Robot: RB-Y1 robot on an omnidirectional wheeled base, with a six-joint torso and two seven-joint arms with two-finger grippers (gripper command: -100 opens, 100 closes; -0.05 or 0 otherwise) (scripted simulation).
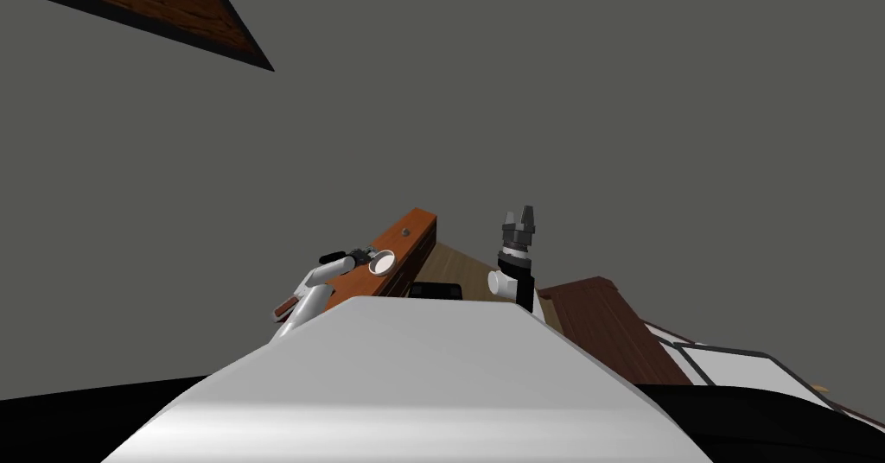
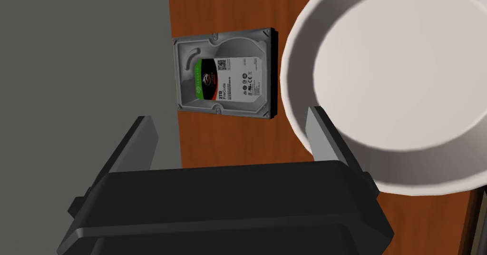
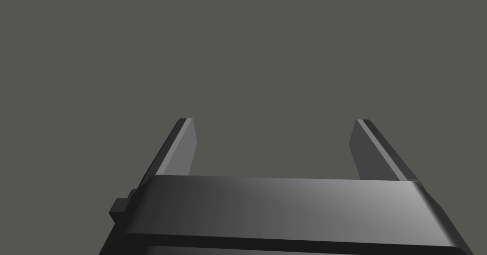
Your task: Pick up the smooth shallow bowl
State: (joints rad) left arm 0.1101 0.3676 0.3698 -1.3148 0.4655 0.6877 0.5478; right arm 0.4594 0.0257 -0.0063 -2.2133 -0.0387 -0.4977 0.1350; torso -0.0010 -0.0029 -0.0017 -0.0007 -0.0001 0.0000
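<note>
Left jaws and right jaws both spread, the left just beside one white bowl [image 2: 394,81], near one hard drive [image 2: 223,71].

Bowl [image 2: 394,90] beside hard drive [image 2: 223,73] on cabinet [image 2: 228,142]

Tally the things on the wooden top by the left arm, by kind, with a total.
On the wooden top:
bowl, white: 1
hard drive, grey: 1
small item, grey: 1
Total: 3
</note>
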